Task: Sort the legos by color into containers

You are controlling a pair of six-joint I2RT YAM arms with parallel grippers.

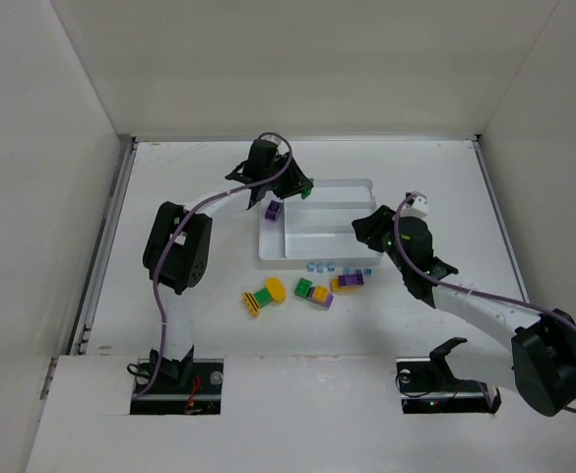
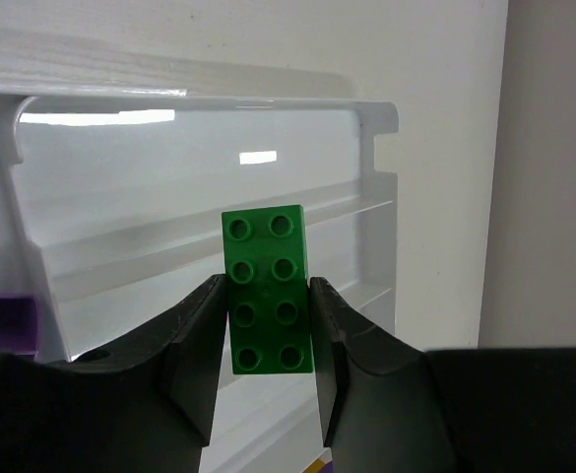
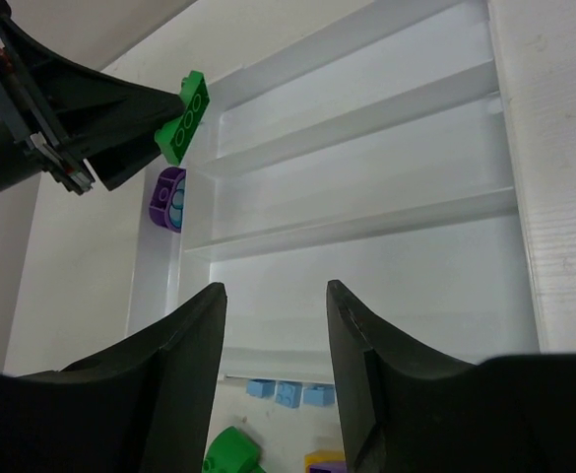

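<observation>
Squarely between the two black fingers of the left pincer [image 2: 268,330] sat a small green plastic brick [image 2: 266,291] with eight studs. The fingers were clenched on its long sides, its studded face was turned toward the wrist camera, and its upper half stood out past the fingertips. From above, the brick [image 1: 308,187] hung over the far side of the white rectangular plastic tray [image 1: 366,183]. Whether it touched the tray I could not tell.

Behind it in the left wrist view lay the tray's long sections, parted by raised dividers. In the narrow side section at the tray's left end lay a purple plastic brick [image 1: 274,209], just below the left pincer [image 1: 292,185].

The right pincer [image 3: 273,291] hovered over the tray's near right part. Its jaws were released and stood apart with nothing between them, facing the green brick [image 3: 184,116] across the sections.

On the white desk [image 1: 189,177] just in front of the tray lay a row of tiny light-blue plastic bricks [image 1: 319,266]. Nearer the arms were three clusters:
- a yellow and green cluster [image 1: 265,296]
- a green and purple cluster [image 1: 312,292]
- a yellow-orange and purple cluster [image 1: 348,282]
</observation>
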